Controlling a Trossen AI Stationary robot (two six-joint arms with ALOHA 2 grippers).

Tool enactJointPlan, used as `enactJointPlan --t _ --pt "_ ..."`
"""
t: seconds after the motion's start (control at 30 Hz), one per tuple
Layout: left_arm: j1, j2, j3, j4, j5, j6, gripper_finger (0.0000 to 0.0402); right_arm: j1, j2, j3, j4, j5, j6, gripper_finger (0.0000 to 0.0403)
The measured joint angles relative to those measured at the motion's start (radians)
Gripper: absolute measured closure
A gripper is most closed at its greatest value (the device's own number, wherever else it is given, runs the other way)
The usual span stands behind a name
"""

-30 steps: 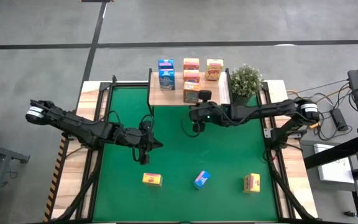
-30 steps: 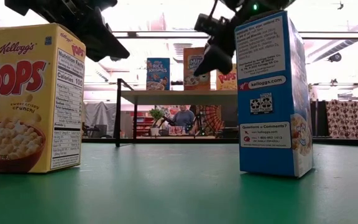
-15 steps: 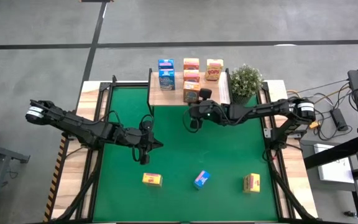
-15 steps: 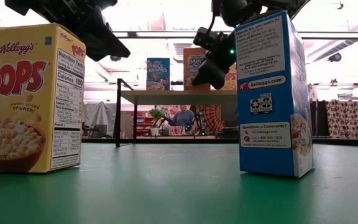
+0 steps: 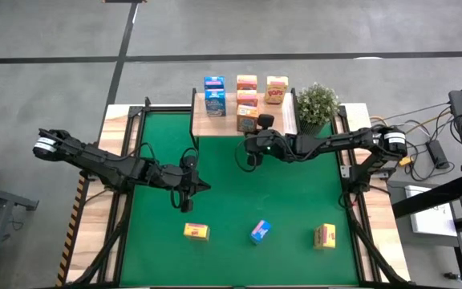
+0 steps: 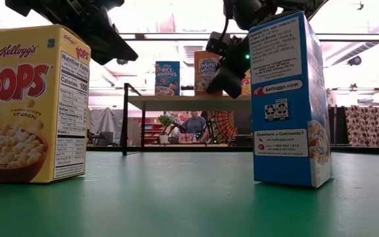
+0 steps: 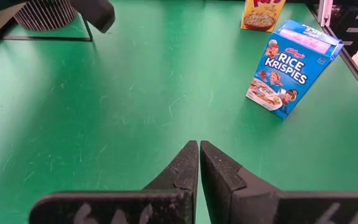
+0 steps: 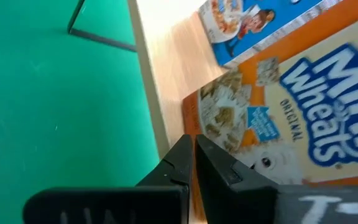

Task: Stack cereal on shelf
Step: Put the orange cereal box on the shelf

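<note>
Change: we see the right gripper (image 5: 251, 149) has crept toward the shelf (image 5: 224, 123) since a second ago; left arm and boxes unmoved.
Right gripper: we find its jaws pressed together and empty, just before the shelf's front edge, facing the orange-red Mini-Wheats box (image 8: 291, 106).
Left gripper (image 5: 188, 189): we see it hanging over the green worktop (image 5: 231, 197), jaws together, holding nothing.
Shelf: we count two blue boxes (image 5: 214, 95), three orange-red boxes (image 5: 247, 102) and one yellow box (image 5: 276, 90) on it; a potted plant (image 5: 317, 106) stands beside it.
Worktop: we see a yellow box (image 5: 196, 231), a blue Rice Krispies box (image 5: 260, 231) and another yellow box (image 5: 325, 235) in a row near the front edge.
</note>
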Motion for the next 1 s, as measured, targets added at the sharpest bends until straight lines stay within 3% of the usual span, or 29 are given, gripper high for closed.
enactJointPlan --t 1.0 --pt "0.000 0.000 0.000 0.000 0.000 0.000 0.0402 0.018 -0.073 0.001 -0.097 0.035 0.011 0.0394"
